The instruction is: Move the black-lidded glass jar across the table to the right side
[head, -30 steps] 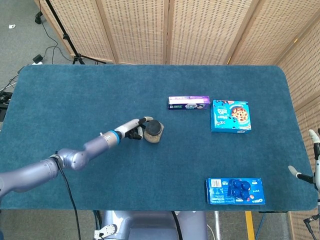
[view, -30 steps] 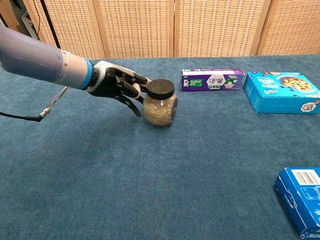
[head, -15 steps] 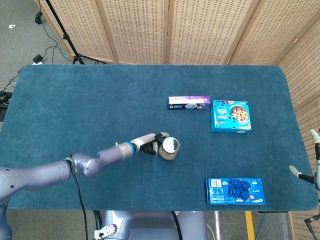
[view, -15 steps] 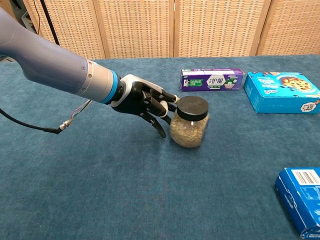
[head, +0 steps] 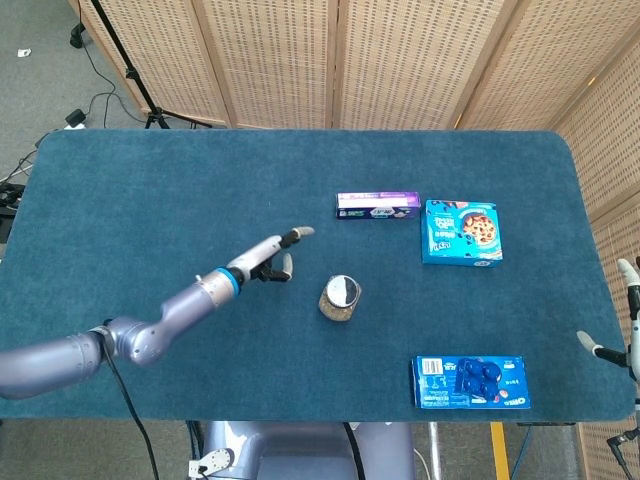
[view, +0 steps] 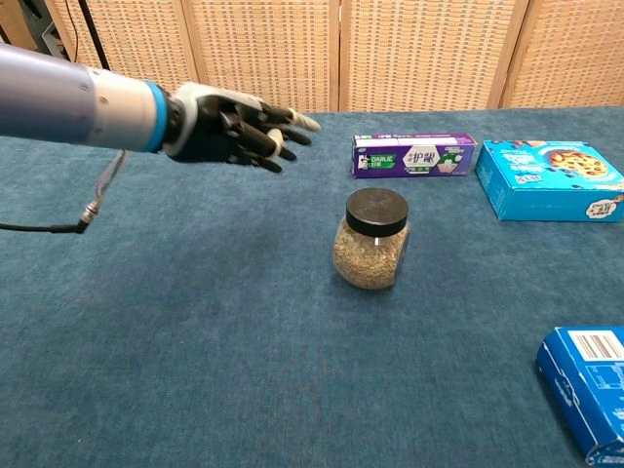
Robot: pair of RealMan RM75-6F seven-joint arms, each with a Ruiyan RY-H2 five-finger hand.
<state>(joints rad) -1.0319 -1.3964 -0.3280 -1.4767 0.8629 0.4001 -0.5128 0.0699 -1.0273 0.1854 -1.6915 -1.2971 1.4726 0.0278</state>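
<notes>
Standing upright near the table's middle, the black-lidded glass jar (view: 371,239) is no longer touched and well short of the right side. Nothing is held by the left hand (view: 230,128), raised with fingers spread. A low, level push is advised to avoid tipping.

Setting: a robot test area, a lab or studio rather than a home. Evidence: a table covered in blue carpet-like cloth (head: 150,190); woven cane folding screens (head: 270,60) stood behind it as a backdrop; a black tripod stand (head: 130,75) and loose cables (head: 85,105) lay on grey carpet floor (head: 30,90); boxed groceries were spaced out on the cloth like samples.
</notes>
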